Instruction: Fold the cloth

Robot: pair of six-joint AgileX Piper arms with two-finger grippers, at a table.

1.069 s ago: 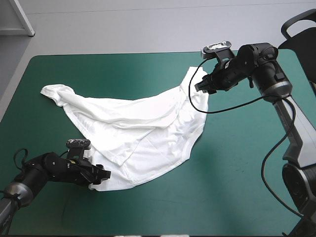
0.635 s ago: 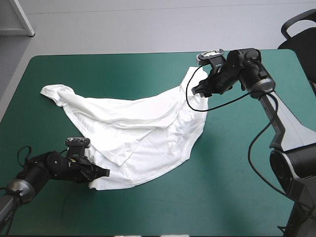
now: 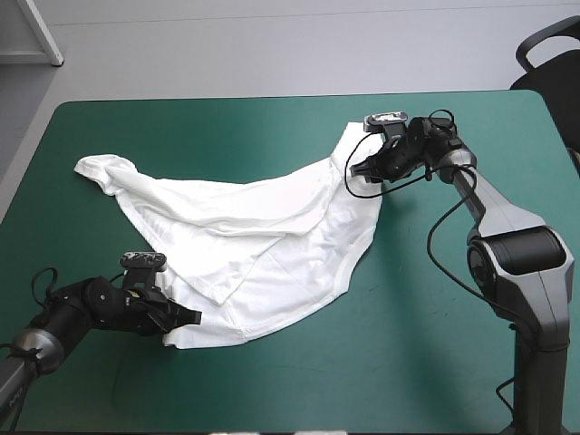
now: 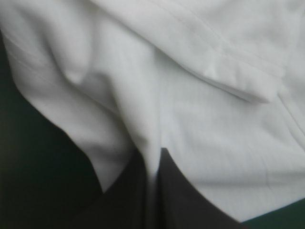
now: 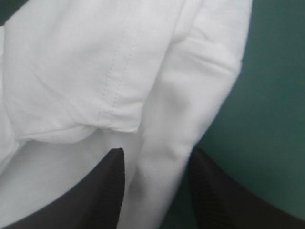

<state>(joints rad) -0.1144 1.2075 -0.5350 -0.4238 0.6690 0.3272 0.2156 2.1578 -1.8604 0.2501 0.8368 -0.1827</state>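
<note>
right gripper [image 3: 356, 169] has eased lower at the far corner of the t-shirt [image 3: 263, 245], fingers spread astride a fold. left gripper [image 3: 188, 317] pinches the near hem; shirt sprawls crumpled across the teal-green cover [image 3: 435, 344].

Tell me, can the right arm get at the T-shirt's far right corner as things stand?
Likely yes: the right gripper sits at that corner of the T-shirt, its fingers open with a ridge of fabric between them, and nothing covers the cloth there.
</note>
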